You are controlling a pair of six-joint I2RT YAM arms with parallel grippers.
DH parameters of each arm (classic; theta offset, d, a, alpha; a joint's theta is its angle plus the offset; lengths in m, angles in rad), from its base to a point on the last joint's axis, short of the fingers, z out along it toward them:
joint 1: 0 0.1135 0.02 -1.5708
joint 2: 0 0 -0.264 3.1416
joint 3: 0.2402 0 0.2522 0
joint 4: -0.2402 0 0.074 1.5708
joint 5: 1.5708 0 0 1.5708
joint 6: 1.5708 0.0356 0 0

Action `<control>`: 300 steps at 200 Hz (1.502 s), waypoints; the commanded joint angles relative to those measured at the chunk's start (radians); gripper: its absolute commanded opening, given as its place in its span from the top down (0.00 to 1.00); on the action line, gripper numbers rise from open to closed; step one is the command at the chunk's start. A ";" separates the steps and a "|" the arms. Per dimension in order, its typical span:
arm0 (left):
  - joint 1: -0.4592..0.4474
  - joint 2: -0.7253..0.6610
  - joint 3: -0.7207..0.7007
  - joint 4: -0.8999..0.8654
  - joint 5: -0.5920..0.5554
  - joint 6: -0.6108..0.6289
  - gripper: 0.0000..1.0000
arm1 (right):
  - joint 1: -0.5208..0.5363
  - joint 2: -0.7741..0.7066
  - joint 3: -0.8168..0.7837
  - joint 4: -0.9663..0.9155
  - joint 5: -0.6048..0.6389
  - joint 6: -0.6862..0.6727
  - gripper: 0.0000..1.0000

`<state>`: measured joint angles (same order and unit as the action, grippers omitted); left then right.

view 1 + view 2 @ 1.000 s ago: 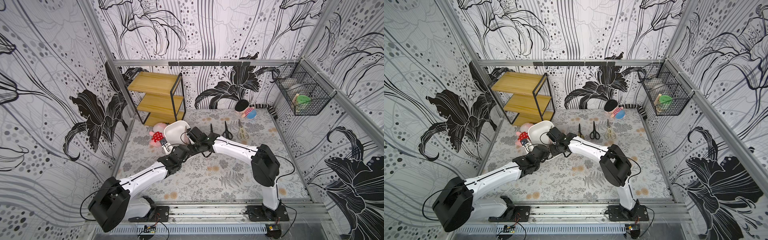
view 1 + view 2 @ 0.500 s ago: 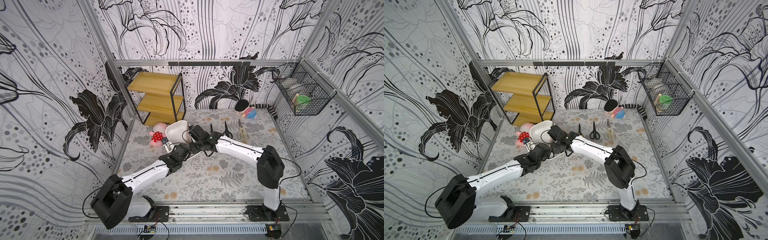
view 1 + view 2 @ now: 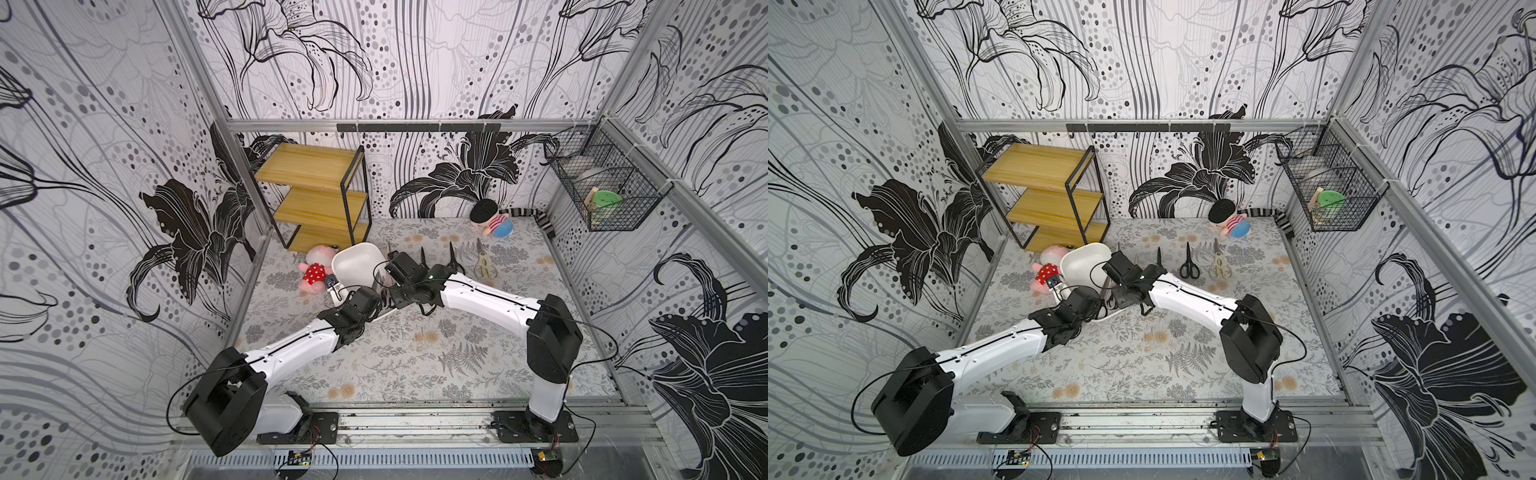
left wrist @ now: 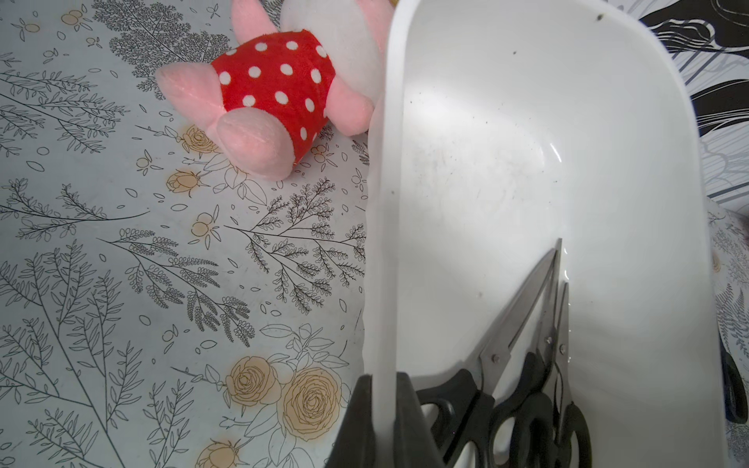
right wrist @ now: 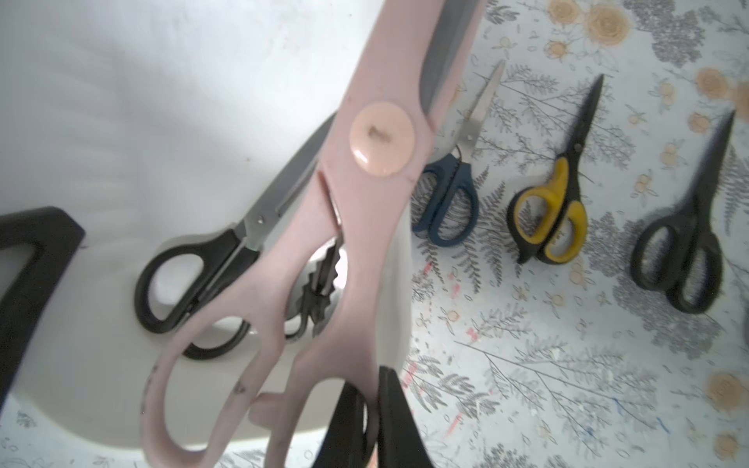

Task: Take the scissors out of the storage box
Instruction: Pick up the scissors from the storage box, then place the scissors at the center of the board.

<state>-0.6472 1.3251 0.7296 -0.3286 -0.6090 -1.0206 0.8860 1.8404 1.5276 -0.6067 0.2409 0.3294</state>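
both grippers were clamped: the left gripper (image 4: pixel 383 379) pinched the rim of the storage box (image 4: pixel 527 142), and the right gripper (image 5: pixel 371 389) gripped one handle of the pinkish scissors (image 5: pixel 364 194), which hung over the box's wall. black pairs (image 4: pixel 523 364) lay inside. it looked best to raise the pink pair clear of that wall, then carry it to bare mat (image 5: pixel 567 364) short of the dark blue pair (image 5: pixel 446 202) and yellow-black pair (image 5: pixel 551 214), away from the left arm

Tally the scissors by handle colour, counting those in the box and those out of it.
Black scissors: 4 (3 in the storage box, 1 outside)
Dark blue scissors: 1
Yellow-black scissors: 1
Cream scissors: 1
Pink scissors: 1
Total: 8
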 commanded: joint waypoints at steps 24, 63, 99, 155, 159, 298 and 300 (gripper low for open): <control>0.006 -0.004 0.065 0.055 -0.025 0.079 1.00 | -0.036 -0.156 -0.128 -0.146 0.035 -0.044 1.00; 0.011 0.020 0.093 0.099 -0.028 0.145 1.00 | -0.118 -0.282 -0.310 -0.244 -0.035 -0.035 1.00; 0.017 0.056 0.106 0.151 -0.003 0.178 1.00 | -0.186 -0.316 -0.373 -0.348 -0.045 0.032 1.00; 0.024 0.084 0.085 0.220 0.039 0.213 1.00 | -0.287 -0.281 -0.478 -0.452 -0.038 0.146 1.00; 0.027 0.085 0.084 0.223 0.044 0.215 1.00 | -0.294 -0.287 -0.480 -0.450 -0.036 0.136 1.00; 0.074 0.073 0.053 0.262 0.097 0.270 1.00 | -0.452 -0.060 -0.309 -0.444 0.226 -0.298 1.00; 0.075 0.074 0.052 0.262 0.098 0.270 1.00 | -0.455 -0.057 -0.307 -0.446 0.232 -0.301 1.00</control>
<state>-0.5812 1.4143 0.7876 -0.1558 -0.5117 -0.7536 0.4591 1.7515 1.1885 -1.0142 0.3698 0.1047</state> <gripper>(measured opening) 0.095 0.098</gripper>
